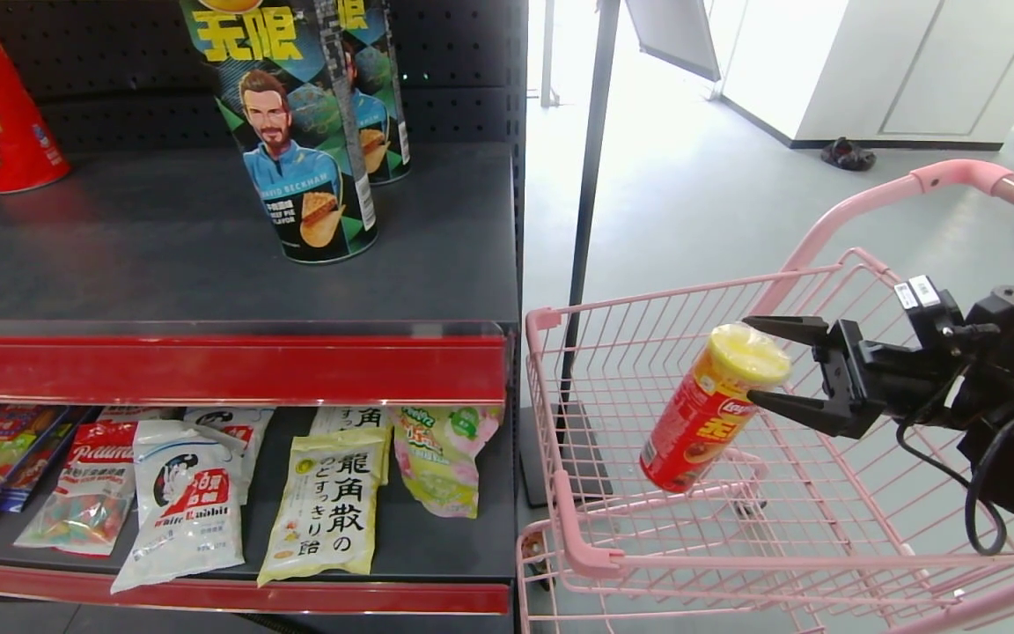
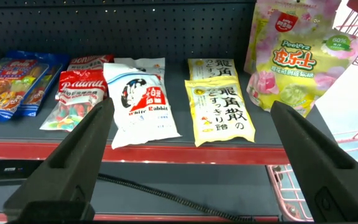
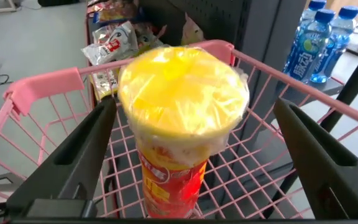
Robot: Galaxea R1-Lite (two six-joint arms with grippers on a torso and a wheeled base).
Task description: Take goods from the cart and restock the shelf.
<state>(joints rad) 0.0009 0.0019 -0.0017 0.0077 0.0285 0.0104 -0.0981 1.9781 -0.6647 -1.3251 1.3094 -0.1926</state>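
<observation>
Left tool point(image 2: 192, 104) spread wide, nothing in it, facing the lower shelf point(image 2: 166, 152). Snack bags lie flat there: white bag point(image 2: 142, 102), yellow bag point(image 2: 219, 102) just beside it. Upper shelf point(image 1: 164, 255): tall tubes point(image 1: 309, 150) upright. Right of the shelves, pink cart point(image 1: 648, 295). Red can point(image 1: 701, 423), yellow lid, tilted inside the basket. Right tool point(image 1: 752, 359) at the can's lid end; it's open, not gripping.

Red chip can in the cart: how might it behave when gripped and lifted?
The red chip can is probably light and stiff, a slim tube. Its smooth round wall may slip or roll. Standing tilted, it could tip.
</observation>
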